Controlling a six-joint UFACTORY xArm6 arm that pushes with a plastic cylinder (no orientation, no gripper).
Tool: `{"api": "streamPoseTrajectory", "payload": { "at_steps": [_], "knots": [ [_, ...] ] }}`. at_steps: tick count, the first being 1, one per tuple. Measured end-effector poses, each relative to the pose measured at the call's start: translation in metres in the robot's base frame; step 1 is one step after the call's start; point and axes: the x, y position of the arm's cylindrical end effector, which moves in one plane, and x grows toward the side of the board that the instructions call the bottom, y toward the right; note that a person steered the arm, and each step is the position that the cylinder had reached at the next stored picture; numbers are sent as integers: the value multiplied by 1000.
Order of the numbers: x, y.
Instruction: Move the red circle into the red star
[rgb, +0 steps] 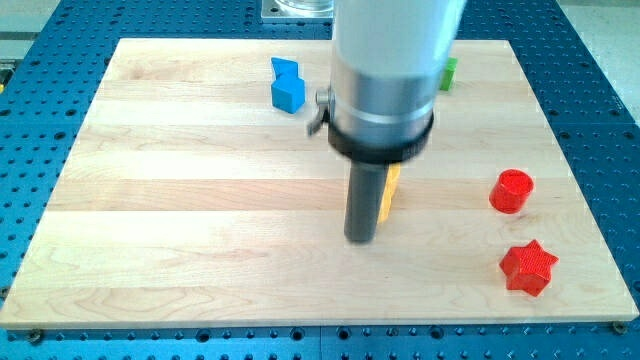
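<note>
The red circle (511, 190) lies at the view's right side of the wooden board (180, 220). The red star (528, 267) lies just below it, toward the view's bottom right, with a small gap between them. My tip (360, 238) rests on the board near the middle, well to the left of both red blocks. A yellow block (389, 192) is partly hidden right behind the rod, close to its right side.
A blue block (287, 84) lies at the view's top, left of the arm. A green block (450, 72) peeks out at the top, right of the arm's wide grey body (385, 70). A blue perforated table surrounds the board.
</note>
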Motion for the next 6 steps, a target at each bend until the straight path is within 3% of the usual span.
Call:
{"api": "streamPoseTrajectory", "payload": {
  "at_steps": [2, 4, 5, 6],
  "knots": [
    [9, 41],
    [-85, 161],
    [-82, 184],
    [-3, 176]
  ]
}}
